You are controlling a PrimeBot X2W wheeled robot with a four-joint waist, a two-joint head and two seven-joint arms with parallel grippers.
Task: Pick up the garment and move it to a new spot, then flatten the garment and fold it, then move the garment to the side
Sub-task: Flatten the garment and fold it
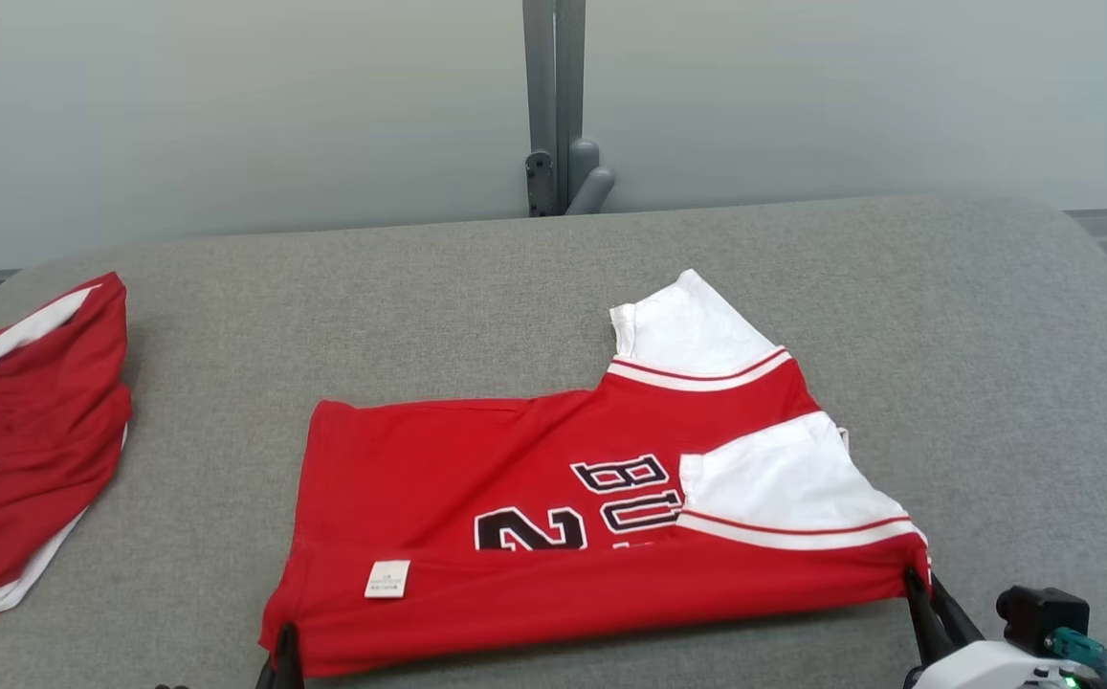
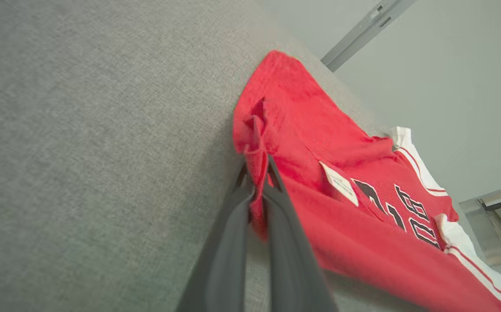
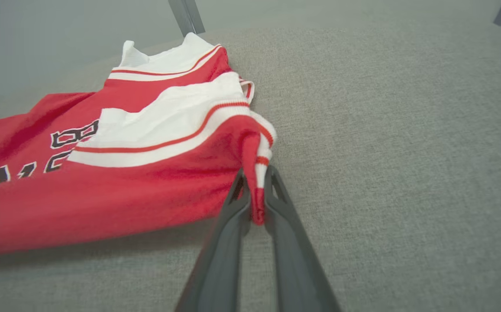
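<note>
The garment [image 1: 476, 478] is a red jersey with white sleeve panels and black lettering, spread on the grey padded table with its near edge lifted. My left gripper [image 1: 283, 639] is shut on its near left corner; the left wrist view has red cloth [image 2: 256, 173] pinched between the dark fingers [image 2: 233, 234]. At the near right corner my right gripper [image 1: 918, 580] is shut on the trimmed edge, and the right wrist view has that fold [image 3: 256, 190] clamped between its fingers [image 3: 285, 225]. The near hem is stretched taut between the two grippers.
A second red and white garment [image 1: 36, 440] lies crumpled at the table's far left edge. A grey post [image 1: 553, 105] stands behind the table's far side. Grey table surface [image 1: 993, 383] stretches to the right of the jersey.
</note>
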